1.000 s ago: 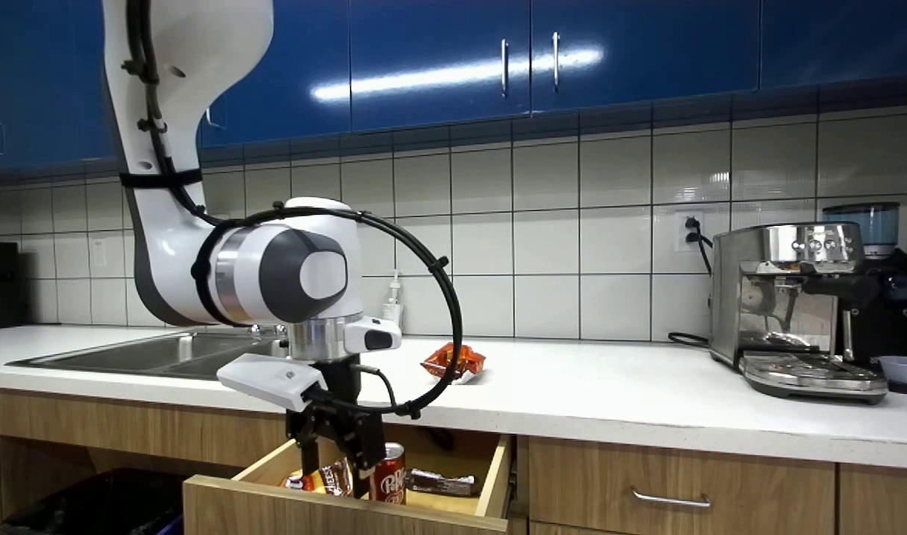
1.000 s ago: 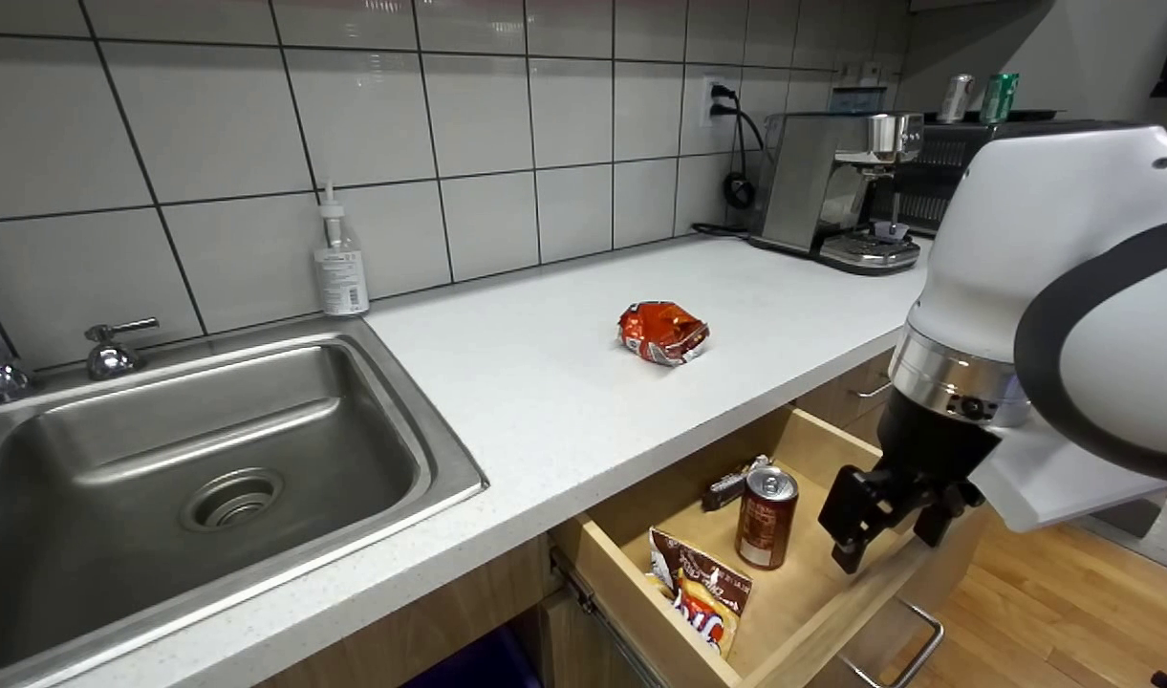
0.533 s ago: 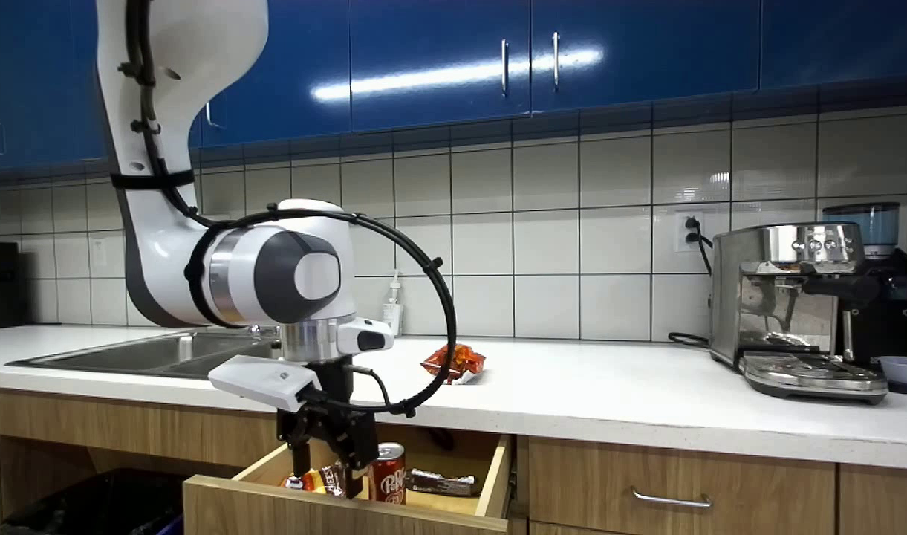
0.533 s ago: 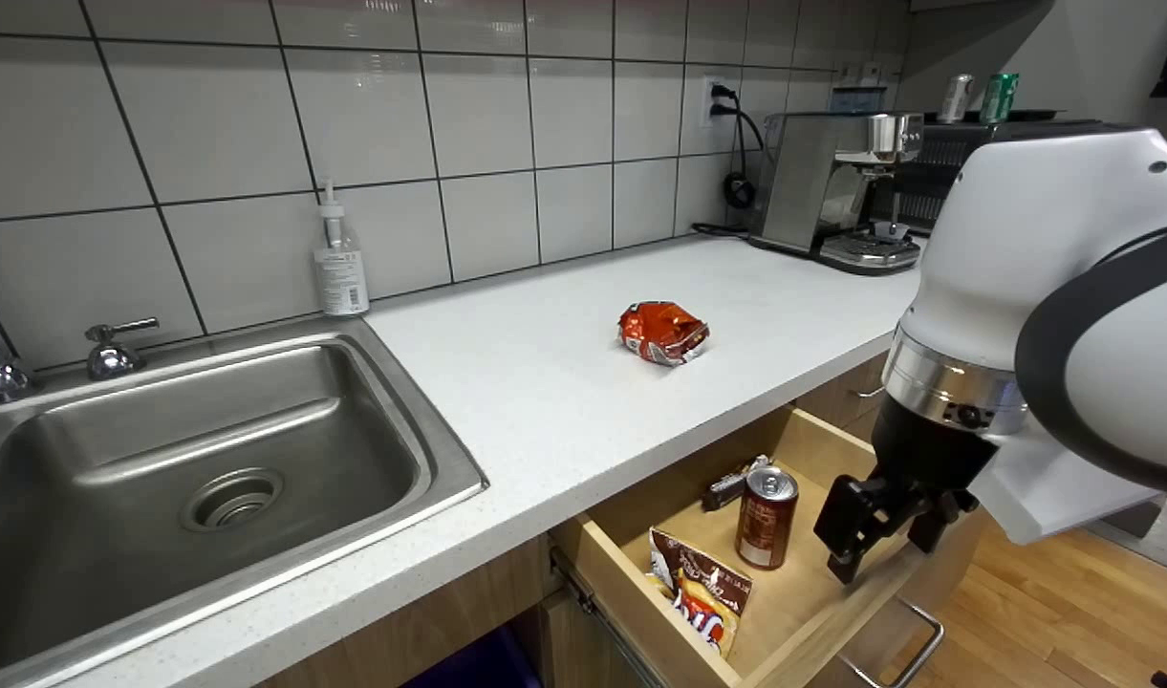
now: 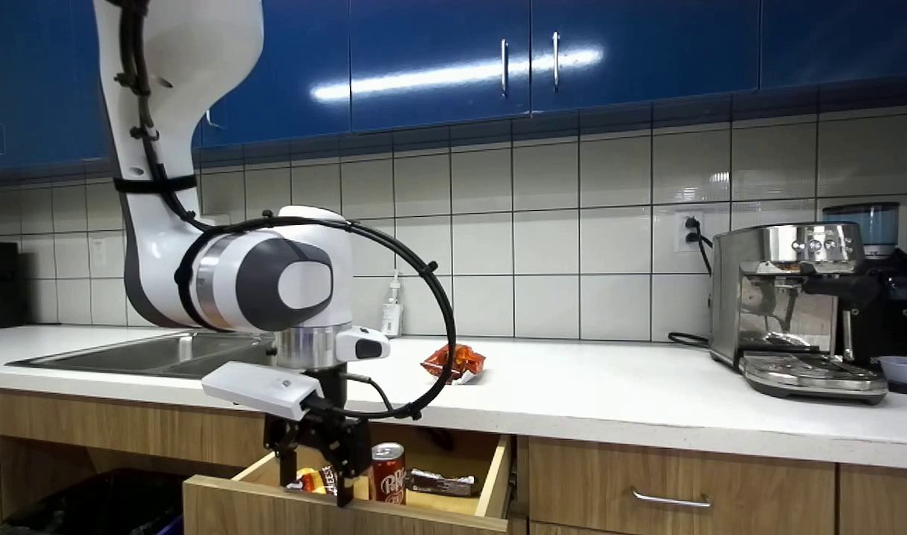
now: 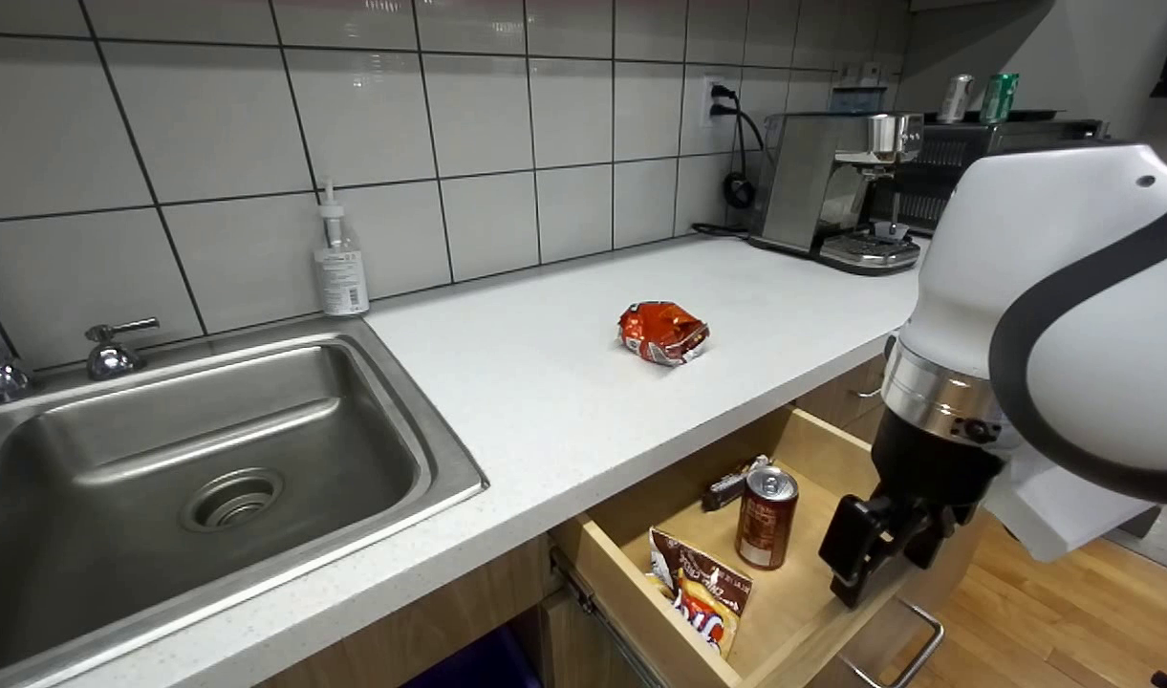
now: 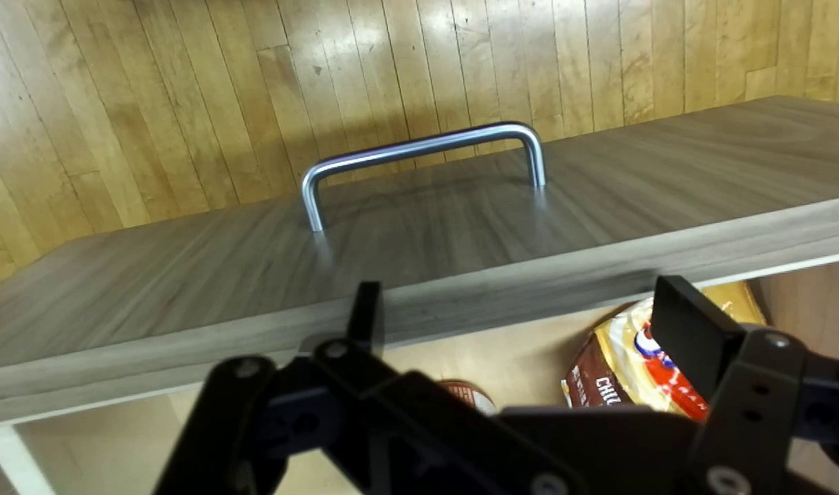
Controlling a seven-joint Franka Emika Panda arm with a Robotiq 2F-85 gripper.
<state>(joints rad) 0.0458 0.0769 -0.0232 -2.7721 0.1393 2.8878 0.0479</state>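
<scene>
The gripper [image 7: 529, 316] hangs over the front edge of the open drawer [image 7: 446, 251], its two fingers spread well apart; I can't tell whether they touch it. In the wrist view the handle [image 7: 426, 146] sits at the gripper's eleven o'clock. In an exterior view, a soda can [image 6: 767, 516] stands upright inside the drawer at its ten o'clock, a snack bag [image 6: 705, 592] at nine; on the counter [image 6: 545, 382], a crumpled red packet [image 6: 662, 333] lies toward half past ten.

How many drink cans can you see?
3: a red can in the open drawer, a silver can and a green can at the back. More may be hidden.
</scene>
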